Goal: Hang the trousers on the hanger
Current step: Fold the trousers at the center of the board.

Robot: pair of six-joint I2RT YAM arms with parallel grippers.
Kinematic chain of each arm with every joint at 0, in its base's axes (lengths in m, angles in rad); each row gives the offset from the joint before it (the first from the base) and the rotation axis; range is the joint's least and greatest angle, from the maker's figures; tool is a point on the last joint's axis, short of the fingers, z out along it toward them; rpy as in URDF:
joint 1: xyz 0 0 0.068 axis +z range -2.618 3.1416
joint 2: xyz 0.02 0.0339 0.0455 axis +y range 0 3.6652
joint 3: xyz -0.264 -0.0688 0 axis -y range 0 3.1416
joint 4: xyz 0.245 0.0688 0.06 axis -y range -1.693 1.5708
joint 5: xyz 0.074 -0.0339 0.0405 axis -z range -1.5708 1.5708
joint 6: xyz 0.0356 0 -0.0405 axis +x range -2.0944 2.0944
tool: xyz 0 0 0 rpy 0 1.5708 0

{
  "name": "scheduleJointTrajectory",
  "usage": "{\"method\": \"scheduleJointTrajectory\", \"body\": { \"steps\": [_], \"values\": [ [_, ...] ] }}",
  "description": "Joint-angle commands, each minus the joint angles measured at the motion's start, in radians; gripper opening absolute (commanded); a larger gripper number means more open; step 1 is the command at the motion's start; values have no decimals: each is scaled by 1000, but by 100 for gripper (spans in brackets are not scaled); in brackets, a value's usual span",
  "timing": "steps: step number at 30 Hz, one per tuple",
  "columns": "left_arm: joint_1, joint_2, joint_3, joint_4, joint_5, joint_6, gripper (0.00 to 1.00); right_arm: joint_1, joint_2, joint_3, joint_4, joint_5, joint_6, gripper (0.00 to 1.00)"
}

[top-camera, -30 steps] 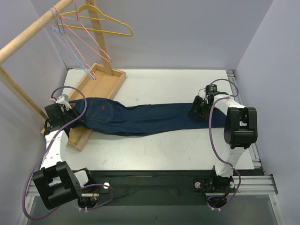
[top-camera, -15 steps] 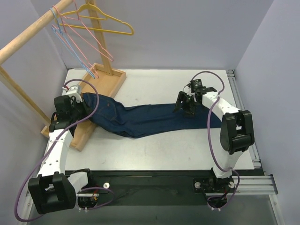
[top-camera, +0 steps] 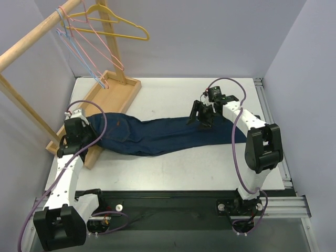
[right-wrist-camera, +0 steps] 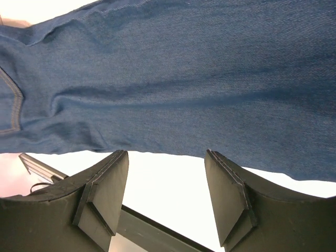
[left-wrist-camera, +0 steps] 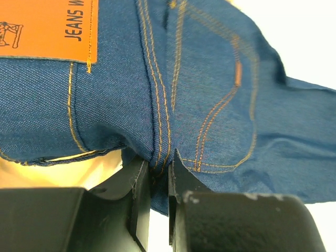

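Observation:
The dark navy trousers [top-camera: 157, 134] lie flat across the table, waist at the left, legs running right. My left gripper [top-camera: 84, 131] is shut on the waist end; in the left wrist view its jaws [left-wrist-camera: 160, 173] pinch the orange-stitched back seam of the trousers [left-wrist-camera: 210, 94], below an orange label [left-wrist-camera: 47, 29]. My right gripper [top-camera: 202, 116] hovers open over the legs, and in the right wrist view [right-wrist-camera: 165, 181] it is empty, with the trousers [right-wrist-camera: 184, 79] just beyond its tips. The light-blue hanger [top-camera: 79, 52] hangs on the wooden rail at the far left.
The wooden rail [top-camera: 31, 44] also carries pink hangers [top-camera: 100, 44] and a yellow hanger [top-camera: 123, 26]. The rack's wooden tray base [top-camera: 113, 92] sits at the table's left edge, under the waist end. Grey walls close in the back and the sides.
My right gripper has moved left from the hem end to over the middle of the legs. My left gripper shifted with the waist, and the trousers slid slightly.

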Motion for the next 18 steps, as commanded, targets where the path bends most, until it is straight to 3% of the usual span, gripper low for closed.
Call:
{"method": "scheduleJointTrajectory", "body": {
  "steps": [1,2,3,5,7,9,18],
  "values": [
    [-2,-88,-70,-52,-72,-160,16,13,13,21,-36,-29,-5,60],
    [-1,-98,-90,-66,-103,-185,18,13,13,22,-36,-35,-9,60],
    [1,-107,-94,-77,-118,-197,29,16,16,25,-36,-36,-12,60],
    [2,-121,-96,-101,-158,-215,40,16,17,24,-36,-47,-17,60],
    [7,-113,-87,-141,-202,-231,59,17,19,18,-36,-53,-20,60],
    [18,-101,-70,-170,-256,-255,71,17,20,15,-36,-62,-22,60],
    [125,-81,-78,-213,-258,-295,86,17,31,28,-36,-93,-28,60]
  ]
}}
